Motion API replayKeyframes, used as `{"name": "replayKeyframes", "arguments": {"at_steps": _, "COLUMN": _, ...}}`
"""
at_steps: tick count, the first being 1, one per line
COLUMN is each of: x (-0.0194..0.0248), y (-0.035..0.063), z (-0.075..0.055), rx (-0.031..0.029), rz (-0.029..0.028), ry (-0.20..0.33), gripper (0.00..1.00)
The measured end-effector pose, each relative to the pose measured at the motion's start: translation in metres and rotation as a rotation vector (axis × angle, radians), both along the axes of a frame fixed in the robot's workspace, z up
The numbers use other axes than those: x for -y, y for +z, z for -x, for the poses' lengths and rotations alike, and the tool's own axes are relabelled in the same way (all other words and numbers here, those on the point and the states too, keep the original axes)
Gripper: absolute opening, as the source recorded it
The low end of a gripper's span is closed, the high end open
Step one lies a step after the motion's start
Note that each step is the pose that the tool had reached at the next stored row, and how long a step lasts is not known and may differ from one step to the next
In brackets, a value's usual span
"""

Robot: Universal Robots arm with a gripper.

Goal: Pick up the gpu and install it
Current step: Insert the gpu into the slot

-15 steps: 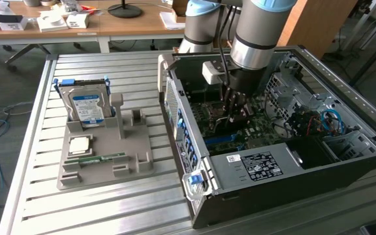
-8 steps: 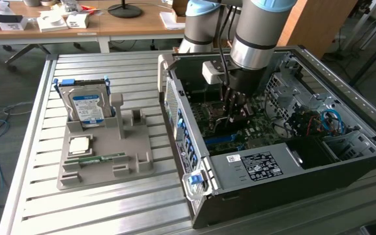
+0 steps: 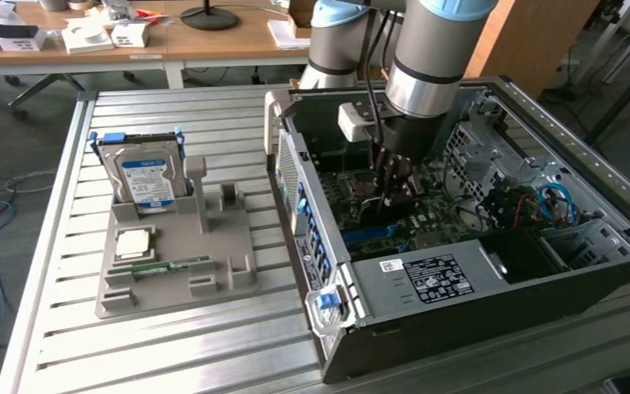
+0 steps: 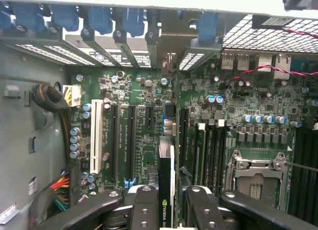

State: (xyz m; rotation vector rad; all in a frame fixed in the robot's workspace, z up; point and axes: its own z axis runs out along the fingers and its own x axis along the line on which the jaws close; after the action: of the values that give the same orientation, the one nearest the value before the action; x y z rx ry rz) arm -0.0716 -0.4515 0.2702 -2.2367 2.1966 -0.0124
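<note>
Computer case lies open on its side, green motherboard exposed. Black gripper reaches inside, jaws partly closed and clamping the gpu, a thin dark card seen edge-on, upright above the motherboard.

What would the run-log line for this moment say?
claw: shut on gpu | where: inside pc case, over motherboard slots | seated: cannot tell | holder: hard drive standing in it

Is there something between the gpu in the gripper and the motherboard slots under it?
Nothing visible. The gripper holds the gpu edge-on over the motherboard; no cable crosses between them.
</note>
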Motion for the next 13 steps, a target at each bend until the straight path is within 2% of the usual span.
{"name": "replayKeyframes", "arguments": {"at_steps": 13, "x": 0.0010, "y": 0.0000, "z": -0.0016, "rx": -0.0001, "rz": 0.0001, "ry": -0.009, "gripper": 0.26}}
